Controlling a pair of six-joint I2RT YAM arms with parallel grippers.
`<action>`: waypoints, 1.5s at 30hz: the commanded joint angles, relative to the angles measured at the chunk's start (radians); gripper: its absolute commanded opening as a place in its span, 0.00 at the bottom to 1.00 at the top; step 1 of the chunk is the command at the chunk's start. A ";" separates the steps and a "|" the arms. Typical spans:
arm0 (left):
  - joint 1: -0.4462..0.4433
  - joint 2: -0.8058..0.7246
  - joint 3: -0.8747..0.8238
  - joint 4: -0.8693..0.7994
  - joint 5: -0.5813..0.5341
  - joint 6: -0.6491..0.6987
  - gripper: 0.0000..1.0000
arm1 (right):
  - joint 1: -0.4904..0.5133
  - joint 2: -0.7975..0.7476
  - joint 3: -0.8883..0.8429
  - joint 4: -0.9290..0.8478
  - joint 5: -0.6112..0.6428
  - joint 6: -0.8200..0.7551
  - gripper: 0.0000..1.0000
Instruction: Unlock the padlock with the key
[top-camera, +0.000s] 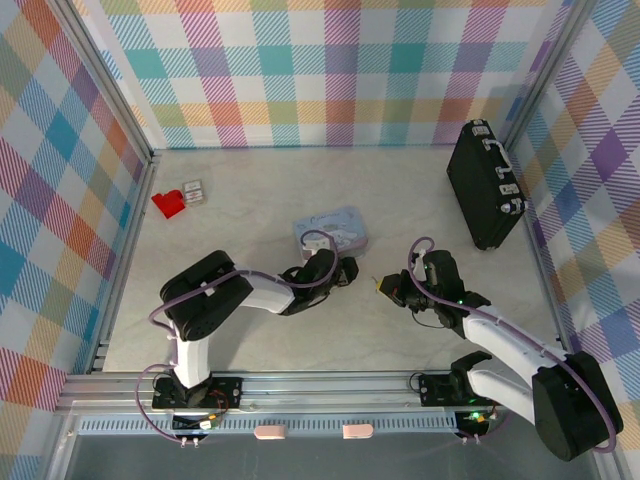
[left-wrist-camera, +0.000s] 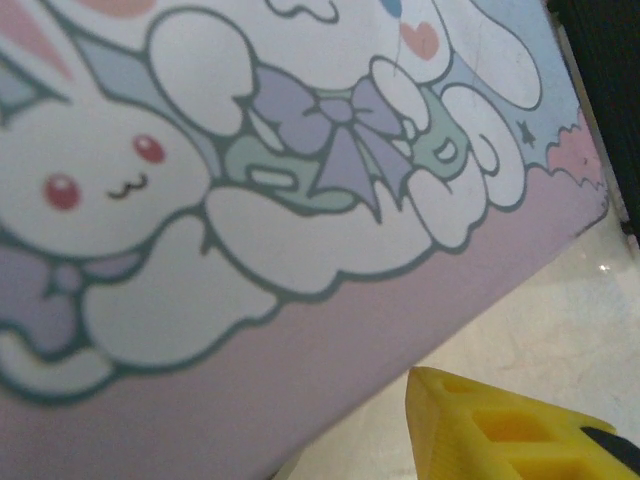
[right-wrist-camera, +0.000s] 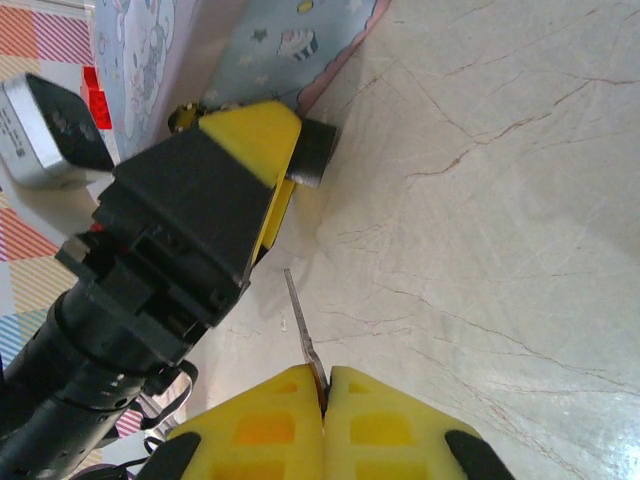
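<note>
Top external view: pale marbled table (top-camera: 250, 330) walled by checked panels, with both arms reaching toward its middle.
Tin: pastel cartoon tin (top-camera: 330, 230), lying flat at 12 o'clock from the table's middle.
Left arm: left gripper (top-camera: 347, 270) sits just at 6 o'clock of the tin, close to its lower edge. Its wrist view shows the rabbit print on the lid and one yellow finger (left-wrist-camera: 500, 430) over bare table. The right wrist view shows it from the side. Its jaws stand about half open.
Right arm: right gripper (top-camera: 383, 286) is at 3 o'clock of the left gripper, near it but apart, and points toward it.
Key: key (right-wrist-camera: 300, 320), a thin metal blade, is pinched between the closed yellow fingers of the right gripper. It juts toward 11 o'clock in the right wrist view and stops short of the left gripper.
Padlock: padlock (right-wrist-camera: 183, 117) seems to be the small yellowish, dark-flecked bit at the tin's edge, at 10 o'clock of the left gripper's upper finger. It is too small to be sure.
Briefcase: black briefcase (top-camera: 485, 185), at 2 o'clock, by the right wall.
Red piece: red plastic piece (top-camera: 168, 204), at 10 o'clock, near the left wall.
</note>
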 joint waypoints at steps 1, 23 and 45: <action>0.017 0.082 0.025 -0.141 -0.044 0.014 0.45 | -0.004 -0.021 0.001 -0.010 0.006 -0.013 0.00; 0.014 -0.139 -0.005 -0.291 0.147 0.003 0.00 | 0.002 0.157 -0.017 0.168 -0.091 0.072 0.00; 0.108 -0.170 -0.004 -0.146 0.409 -0.119 0.00 | 0.023 0.414 -0.027 0.471 -0.203 0.192 0.00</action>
